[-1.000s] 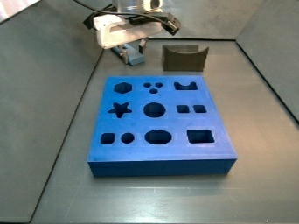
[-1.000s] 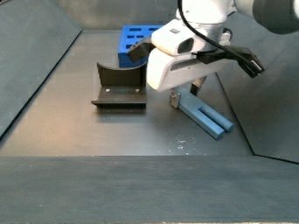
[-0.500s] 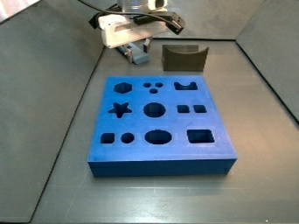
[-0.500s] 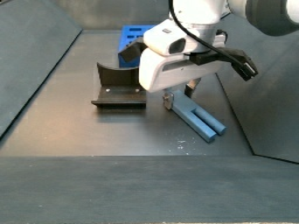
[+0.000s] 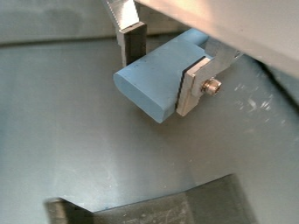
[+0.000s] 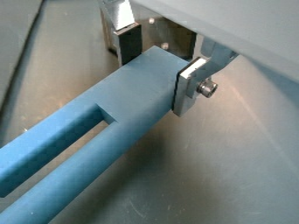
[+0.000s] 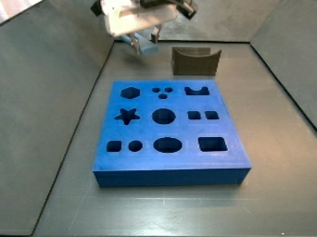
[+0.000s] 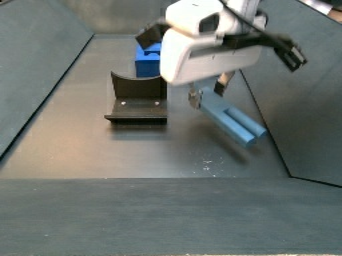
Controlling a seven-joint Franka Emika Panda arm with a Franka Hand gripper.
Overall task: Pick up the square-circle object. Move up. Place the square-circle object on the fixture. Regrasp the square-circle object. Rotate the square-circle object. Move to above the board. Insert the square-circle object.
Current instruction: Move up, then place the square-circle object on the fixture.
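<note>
The square-circle object [image 8: 230,121] is a long light-blue peg that hangs clear of the floor, tilted, with its shadow beneath it. My gripper [image 8: 203,98] is shut on one end of it. In both wrist views the peg [image 5: 156,80] [image 6: 87,127] sits between the fingers [image 5: 193,84] [image 6: 191,82] of the gripper [image 5: 163,66] [image 6: 160,63]. The dark fixture [image 8: 135,98] [image 7: 195,61] stands on the floor beside the gripper [image 7: 139,37], with its top edge [image 5: 152,210] also in a wrist view. Nearer the front of the floor lies the blue board [image 7: 168,125] [image 8: 151,42].
Grey walls [image 7: 50,74] enclose the floor on both sides and at the back. One side wall [image 8: 301,110] runs close to the peg's free end. Bare floor [image 8: 120,150] lies in front of the fixture.
The gripper has risen, lifting the peg off the floor. The board and fixture have not moved.
</note>
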